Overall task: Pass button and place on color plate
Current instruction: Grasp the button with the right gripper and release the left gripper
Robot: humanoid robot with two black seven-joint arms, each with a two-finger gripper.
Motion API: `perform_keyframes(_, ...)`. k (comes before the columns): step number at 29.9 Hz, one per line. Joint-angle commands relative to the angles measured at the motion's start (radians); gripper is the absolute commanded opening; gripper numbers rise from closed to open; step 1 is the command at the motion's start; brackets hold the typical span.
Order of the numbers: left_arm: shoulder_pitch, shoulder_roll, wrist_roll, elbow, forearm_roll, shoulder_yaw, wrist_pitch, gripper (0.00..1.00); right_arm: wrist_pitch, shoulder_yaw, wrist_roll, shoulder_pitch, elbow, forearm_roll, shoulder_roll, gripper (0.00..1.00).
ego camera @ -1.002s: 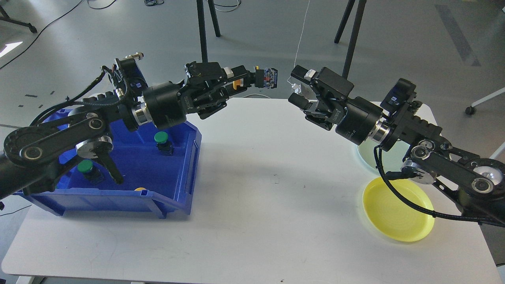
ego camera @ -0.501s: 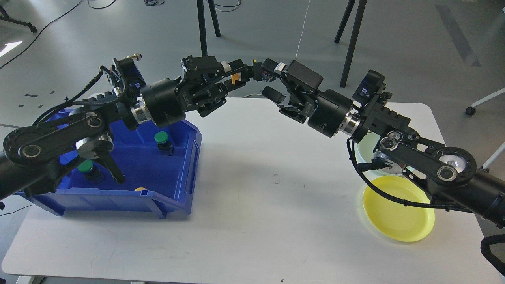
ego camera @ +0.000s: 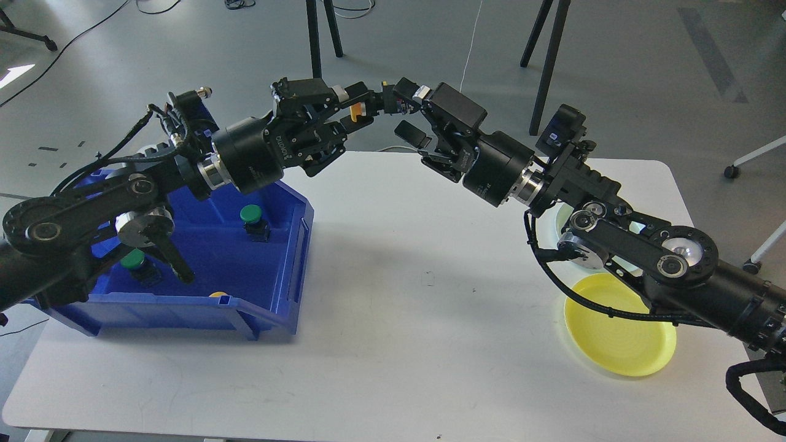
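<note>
My left gripper (ego camera: 363, 110) is shut on a yellow-capped button (ego camera: 356, 112) and holds it high over the table's back edge, the button's dark body (ego camera: 392, 103) pointing right. My right gripper (ego camera: 403, 110) is open. Its upper finger lies above the button's body and its lower finger (ego camera: 410, 133) below, so it straddles the body's end. Whether it touches the body I cannot tell. The yellow plate (ego camera: 620, 334) lies at the front right of the white table. A pale green plate (ego camera: 560, 222) lies behind it, mostly hidden by my right arm.
A blue bin (ego camera: 270, 307) stands on the left of the table (ego camera: 399, 307). It holds two green buttons (ego camera: 250, 214) (ego camera: 132, 259) and a yellow one (ego camera: 216, 294) at its front wall. Tripod legs (ego camera: 314, 43) stand on the floor behind the table.
My right arm has swung left and up until its open fingers straddle the button held by my left gripper. My left gripper has shifted slightly left, still holding the button.
</note>
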Motion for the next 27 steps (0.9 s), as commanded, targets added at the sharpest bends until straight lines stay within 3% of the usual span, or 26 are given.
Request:
perform_keyframes(1, 0.006, 0.000, 0.000, 0.009, -0.006, -0.002, 0.000, 0.15, -0.019, 0.001, 0.000, -0.001, -0.020, 0.006, 0.004, 0.95)
perform_keyframes(12, 0.010, 0.000, 0.000, 0.016, -0.008, -0.004, 0.000, 0.15, -0.027, 0.017, 0.000, 0.021, -0.101, 0.010, 0.121, 0.93)
perform_keyframes(27, 0.011, -0.002, 0.000, 0.044, -0.029, -0.005, 0.000, 0.15, -0.043, 0.021, 0.000, 0.032, -0.112, 0.036, 0.133, 0.86)
